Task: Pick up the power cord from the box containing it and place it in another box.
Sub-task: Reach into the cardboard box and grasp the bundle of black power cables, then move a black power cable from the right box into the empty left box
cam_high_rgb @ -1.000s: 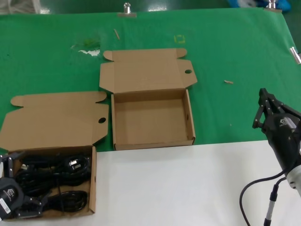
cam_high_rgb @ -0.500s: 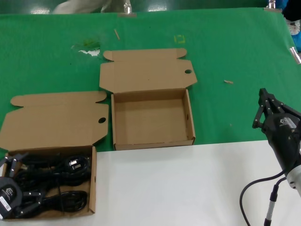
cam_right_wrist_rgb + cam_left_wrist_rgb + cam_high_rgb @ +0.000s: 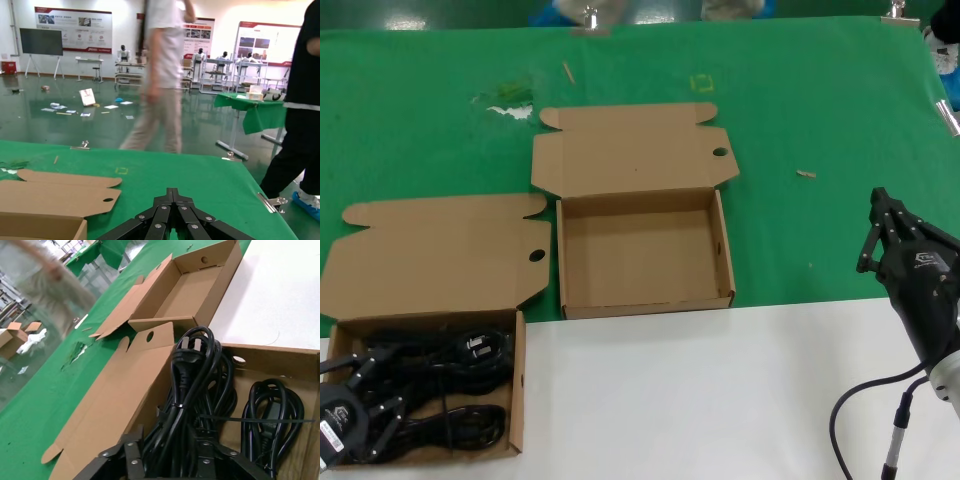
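The power cord (image 3: 430, 358), a black bundle with its plug (image 3: 187, 347) at the far end, lies in the brown box containing it (image 3: 517, 400) at the near left. My left gripper (image 3: 375, 385) reaches into that box, and its fingers (image 3: 132, 452) are shut on the near end of the bundle (image 3: 187, 380). Another box (image 3: 645, 305) stands open with nothing in it at the table's middle, also in the left wrist view (image 3: 200, 315). My right gripper (image 3: 878, 228) hangs shut and holds nothing over the green cloth at the far right (image 3: 172, 192).
A second black cord bundle (image 3: 470, 425) lies in the same box, beside the held one (image 3: 272, 410). Both lids (image 3: 630, 145) lie flat on the green cloth. A white surface (image 3: 720, 400) covers the near table. People walk beyond the far edge.
My left gripper's fingers, spread wide over the cords a second ago, have drawn together around the bundle and pulled back a little toward me. The right arm has not moved.
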### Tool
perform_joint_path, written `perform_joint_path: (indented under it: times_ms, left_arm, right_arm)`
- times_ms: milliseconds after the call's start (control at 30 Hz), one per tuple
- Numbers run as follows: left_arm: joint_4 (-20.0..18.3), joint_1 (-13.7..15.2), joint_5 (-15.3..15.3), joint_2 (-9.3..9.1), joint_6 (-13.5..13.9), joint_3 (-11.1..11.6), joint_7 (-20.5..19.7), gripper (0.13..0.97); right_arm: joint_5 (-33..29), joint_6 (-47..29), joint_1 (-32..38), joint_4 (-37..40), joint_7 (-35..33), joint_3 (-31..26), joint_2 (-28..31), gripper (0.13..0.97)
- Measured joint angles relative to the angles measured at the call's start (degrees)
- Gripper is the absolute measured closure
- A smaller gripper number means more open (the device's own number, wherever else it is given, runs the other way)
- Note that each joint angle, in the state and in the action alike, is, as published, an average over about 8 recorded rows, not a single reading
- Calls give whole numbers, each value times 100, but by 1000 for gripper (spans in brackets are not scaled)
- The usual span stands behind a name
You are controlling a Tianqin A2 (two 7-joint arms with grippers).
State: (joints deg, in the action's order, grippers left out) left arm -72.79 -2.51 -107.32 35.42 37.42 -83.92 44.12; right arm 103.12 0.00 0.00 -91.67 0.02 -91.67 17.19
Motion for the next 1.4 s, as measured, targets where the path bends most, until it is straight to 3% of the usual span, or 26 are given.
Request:
perform_joint_path:
  times_ms: [200,467,733,900,1000,1133,1267,1400]
  left_arm:
    - [-18,-23,10,24,-24,-20,-56,772]
    - [-198,-85,-113,57,-31,58,-336,868]
    - [-1030,-367,-624,266,-44,499,-1526,891]
    - [-1824,-447,-674,288,-432,608,-2262,895]
    - [-2194,-241,-400,103,-884,379,-2449,895]
    - [-2387,280,285,-394,-1563,-256,-2337,896]
    - [-2311,768,929,-1015,-2060,-918,-1813,896]
    - [-2089,1042,1272,-1613,-2285,-1422,-972,897]
  right_arm:
    - [0,0,0,0,0,0,0,957]
    - [0,0,0,0,0,0,0,957]
    - [0,0,0,0,0,0,0,957]
    - [0,0,0,0,0,0,0,957]
    - [0,0,0,0,0,0,0,957]
    - [0,0,0,0,0,0,0,957]
    - [0,0,0,0,0,0,0,958]
    - [0,0,0,0,0,0,0,958]
